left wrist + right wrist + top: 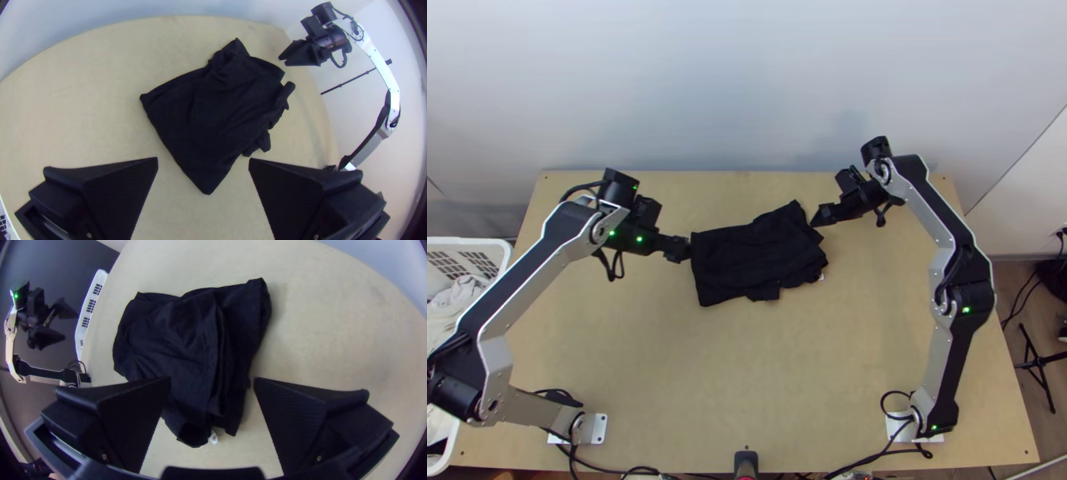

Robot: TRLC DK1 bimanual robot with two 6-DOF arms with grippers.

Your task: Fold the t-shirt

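Left gripper: fingers wide apart, just beside straighter edge of black t-shirt. Right gripper: also parted, near uneven edge. T-shirt folded, wrinkled, on wooden table, white tag poking out.

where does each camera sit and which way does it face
Top view: high over the table's near edge, looking steeply down; left arm and right arm show.
Left wrist view: on that wrist, facing the shirt; left gripper, right arm beyond.
Right wrist view: on that wrist, facing the shirt; right gripper, left arm beyond.
All share the shirt.
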